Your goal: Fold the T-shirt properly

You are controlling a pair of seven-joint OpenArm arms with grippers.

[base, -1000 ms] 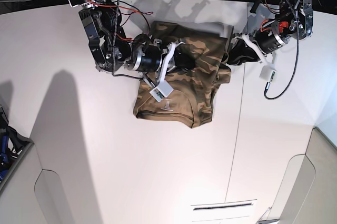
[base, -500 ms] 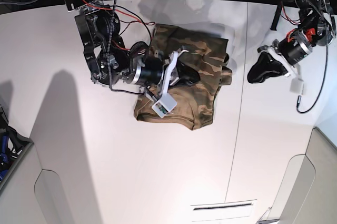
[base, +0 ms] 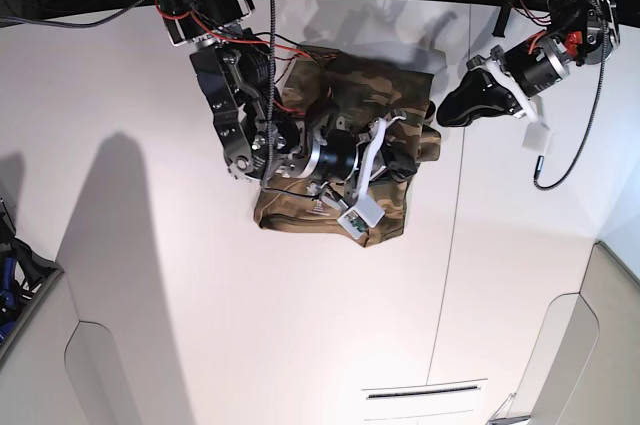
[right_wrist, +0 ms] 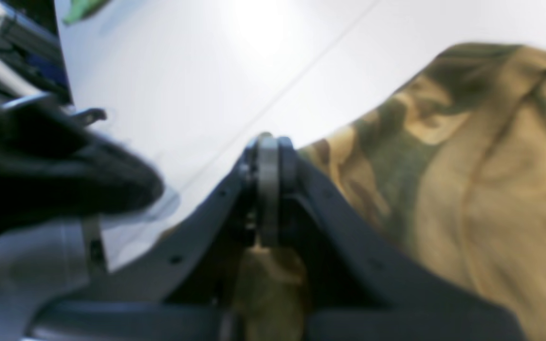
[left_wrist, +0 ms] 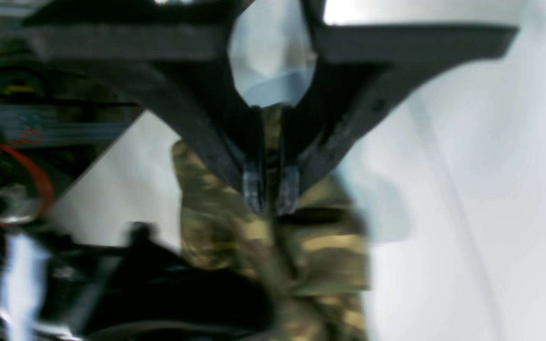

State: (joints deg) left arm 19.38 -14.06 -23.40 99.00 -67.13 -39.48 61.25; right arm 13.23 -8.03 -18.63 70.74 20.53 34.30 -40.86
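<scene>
The right gripper (right_wrist: pixel 268 156) sat with its jaws pressed together at the centre of its own wrist view, the dark fingers meeting in a closed point with no cloth visibly caught between them. Just past the tips to the right lay the T-shirt (right_wrist: pixel 467 156), its camouflage cloth filling the right half of that frame, with more of it showing under the fingers at the bottom centre. The base view added what this close view could not: the right gripper (base: pixel 400 157) lay over the right side of the T-shirt (base: pixel 300 207), which sat bunched in the upper middle of the white table (base: pixel 250 345).

The left gripper (left_wrist: pixel 271 189) showed a narrow slit between its fingertips in its wrist view, and the blur kept me from telling whether cloth was pinched there. The T-shirt (left_wrist: pixel 320 246) lay behind and below the tips, running to the bottom centre of that frame. In the base view the left gripper (base: pixel 455 110) hovered at the upper right, just beside the shirt's right edge.
</scene>
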